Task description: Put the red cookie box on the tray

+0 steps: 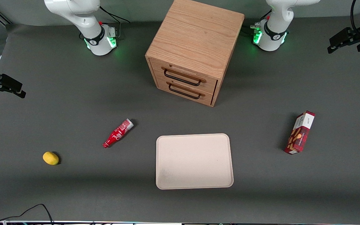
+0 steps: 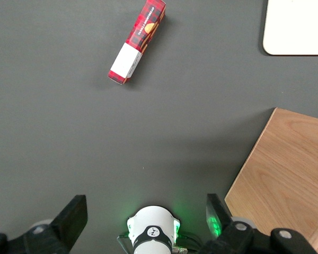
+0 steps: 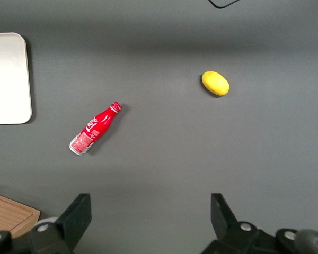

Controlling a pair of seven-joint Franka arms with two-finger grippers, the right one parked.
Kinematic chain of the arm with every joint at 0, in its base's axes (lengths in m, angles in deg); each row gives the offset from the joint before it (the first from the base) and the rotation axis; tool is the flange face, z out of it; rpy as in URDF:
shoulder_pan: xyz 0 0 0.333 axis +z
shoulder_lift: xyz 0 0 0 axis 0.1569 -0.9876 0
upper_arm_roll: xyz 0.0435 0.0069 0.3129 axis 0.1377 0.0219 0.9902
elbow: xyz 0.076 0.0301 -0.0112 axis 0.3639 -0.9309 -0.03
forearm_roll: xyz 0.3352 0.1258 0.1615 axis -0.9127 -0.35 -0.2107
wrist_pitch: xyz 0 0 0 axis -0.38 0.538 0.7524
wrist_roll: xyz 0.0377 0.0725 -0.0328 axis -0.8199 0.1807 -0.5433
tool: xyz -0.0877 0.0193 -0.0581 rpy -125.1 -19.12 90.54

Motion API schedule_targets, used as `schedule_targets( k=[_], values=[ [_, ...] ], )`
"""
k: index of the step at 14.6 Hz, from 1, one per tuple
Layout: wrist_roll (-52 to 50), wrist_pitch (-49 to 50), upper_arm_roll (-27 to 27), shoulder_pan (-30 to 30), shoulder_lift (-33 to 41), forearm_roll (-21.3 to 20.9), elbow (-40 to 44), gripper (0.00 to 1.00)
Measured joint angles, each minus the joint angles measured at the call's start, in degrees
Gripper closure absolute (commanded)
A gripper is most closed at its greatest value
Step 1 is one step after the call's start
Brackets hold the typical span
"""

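Note:
The red cookie box lies flat on the grey table toward the working arm's end, its white end panel pointing away from the front camera. It also shows in the left wrist view. The cream-beige tray lies bare near the table's middle, nearer the front camera than the cabinet; one corner shows in the left wrist view. My left gripper hangs high above the table, farther from the front camera than the box and well apart from it. In the wrist view it is open and empty.
A wooden drawer cabinet with two shut drawers stands at mid-table, farther from the front camera than the tray. A small red bottle and a yellow lemon lie toward the parked arm's end. A black cable lies at the front edge.

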Motion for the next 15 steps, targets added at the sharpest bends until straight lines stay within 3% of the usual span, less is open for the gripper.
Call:
schedule_targets(
  k=[15],
  values=[
    [0.0, 0.7, 0.0, 0.0, 0.0, 0.0, 0.2, 0.00]
  ],
)
